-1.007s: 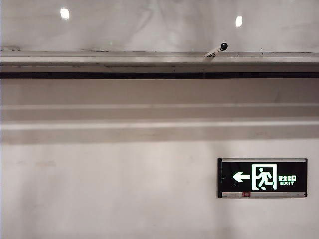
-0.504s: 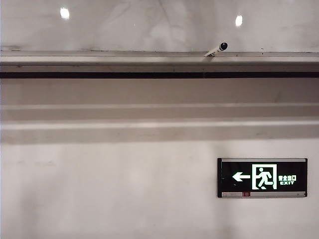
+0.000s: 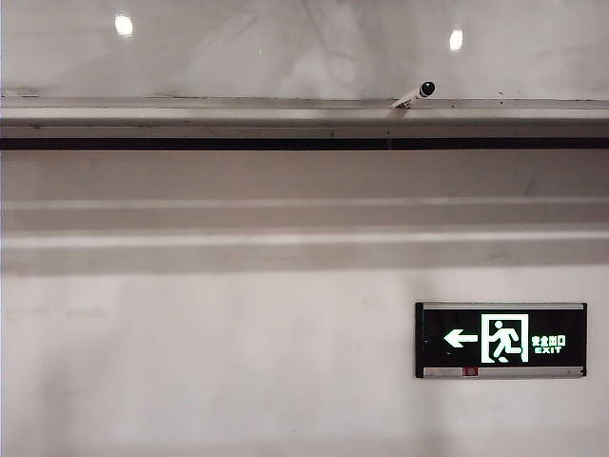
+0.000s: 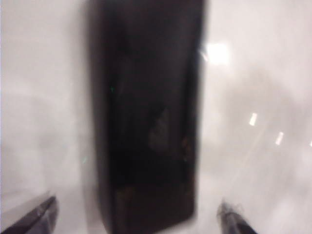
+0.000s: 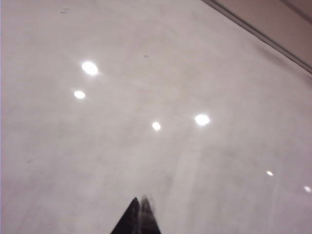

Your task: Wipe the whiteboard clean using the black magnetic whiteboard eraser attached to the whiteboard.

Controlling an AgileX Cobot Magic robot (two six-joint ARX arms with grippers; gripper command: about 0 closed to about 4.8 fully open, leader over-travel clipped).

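In the left wrist view, we see the left gripper (image 4: 139, 217) close to the whiteboard (image 4: 253, 161) with its jaws released and spread wide: one fingertip shows at each lower corner of the picture. Between the two tips, and reaching on past them, lies the black magnetic whiteboard eraser (image 4: 146, 117), a long dark block set against the glossy white panel. The picture is blurred, so we cannot tell whether either fingertip touches the eraser; a strip of white board shows between each tip and the block's sides.

In the right wrist view, we see the right gripper (image 5: 136, 217) with its jaws clenched together into a single dark point and grasping nothing. It faces a bare stretch of the whiteboard (image 5: 146, 146), which carries faint grey smudges and several round light reflections. The board's edge runs across one corner of this picture.

In the exterior view, neither gripper and no eraser appears. We see the lower part of the whiteboard (image 3: 285, 48) above its silver ledge (image 3: 190, 112). A white marker (image 3: 415, 94) with a black cap rests tilted on the ledge. Lower on the matte wall (image 3: 190, 362), a lit exit sign (image 3: 500, 340) is mounted.
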